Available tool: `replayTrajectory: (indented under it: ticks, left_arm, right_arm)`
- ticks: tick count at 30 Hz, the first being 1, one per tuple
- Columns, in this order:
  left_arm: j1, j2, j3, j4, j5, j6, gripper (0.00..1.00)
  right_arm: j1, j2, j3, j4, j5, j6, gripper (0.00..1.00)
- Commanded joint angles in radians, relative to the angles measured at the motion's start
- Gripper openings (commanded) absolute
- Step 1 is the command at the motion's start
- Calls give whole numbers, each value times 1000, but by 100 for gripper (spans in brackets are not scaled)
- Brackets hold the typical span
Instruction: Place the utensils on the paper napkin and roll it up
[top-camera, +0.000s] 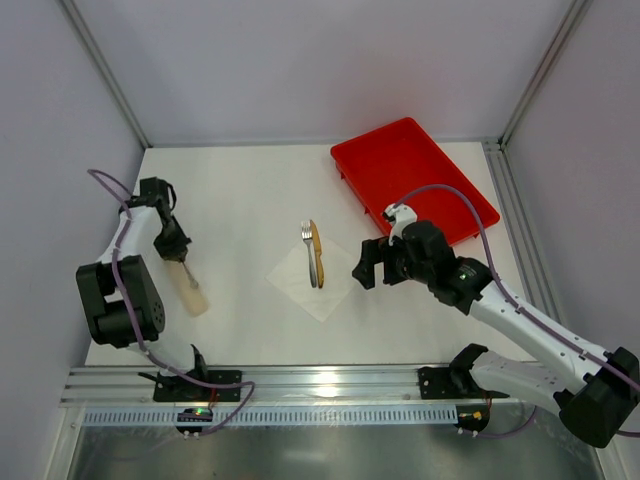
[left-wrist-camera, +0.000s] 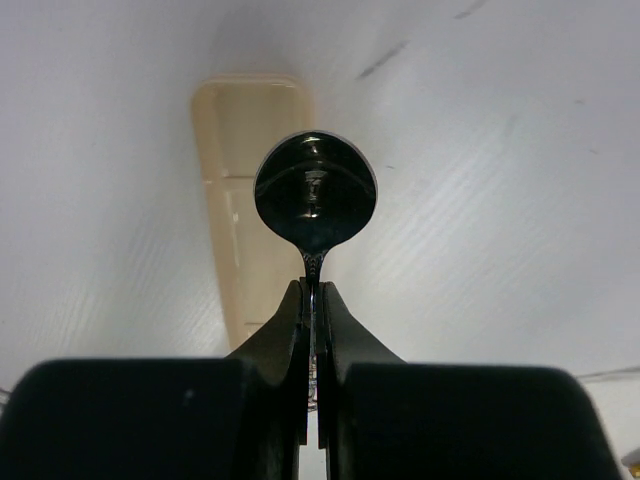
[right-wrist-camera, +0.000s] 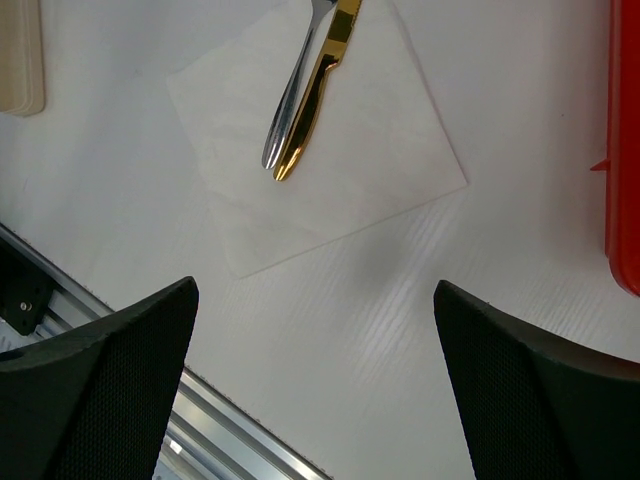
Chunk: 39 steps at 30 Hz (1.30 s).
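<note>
Left gripper (left-wrist-camera: 313, 300): pinched tight on the thin neck of a spoon (left-wrist-camera: 315, 195), bowl sticking out past the fingertips. Hangs over the left side of the table (top-camera: 240, 190), right above a beige slab (left-wrist-camera: 245, 200). Can't tell if the bowl touches the slab or not. Right gripper (right-wrist-camera: 315, 380): spread wide, holding nothing, parked just right of the paper napkin (right-wrist-camera: 340, 150).

Got two of the utensils sorted already by the look of it. Fork (right-wrist-camera: 295, 95) and gold knife (right-wrist-camera: 322, 85) lying side by side on the napkin, touching or nearly so, heads poking off its far corner. So only the spoon left to bring over, and that sits well apart from the napkin for now.

Things to worry about, guessing here:
- Gripping on a skinny, shiny neck means the spoon can swivel or slip in the jaws mid-carry and land crooked or short of the paper.
- Setting it down too low or dragging sideways could scoot that flimsy sheet, or knock the fork and knife out of line.
- Bringing the left arm to the middle while the right one sits beside the napkin risks a bump between the two.
- Heads hanging off the corner could also make for a messy roll later.

Red tray (top-camera: 410, 175) at the far right, out of the way.
</note>
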<state>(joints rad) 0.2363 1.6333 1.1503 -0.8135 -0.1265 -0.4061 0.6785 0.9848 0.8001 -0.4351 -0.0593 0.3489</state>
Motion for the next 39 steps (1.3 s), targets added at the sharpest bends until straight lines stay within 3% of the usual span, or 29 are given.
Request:
replayTrajectory:
  ticks: [1,11,12,17,26,39]
  left_arm:
    - [-75,-78,60,-16,40,16,0]
    - [-227,-157,106,-35,169,32,0]
    - [-302,-164,109,-33,166,20,0]
    - [-454,-164,103,37,203,-60,0]
    - [-672,20,170,158,179,-163,0]
    - [-839,281,376,162,127,-281,0]
  right_arm:
    - [-2,11,19,-5,42,7,100]
    - [-2,57,70,-60,88,5,100]
    - [-2,58,70,-59,92,4,100]
    - [-2,69,57,-88,131,9,100]
    - [-2,38,36,-93,136,19,100]
    - [-2,40,14,-53,122,-1,100]
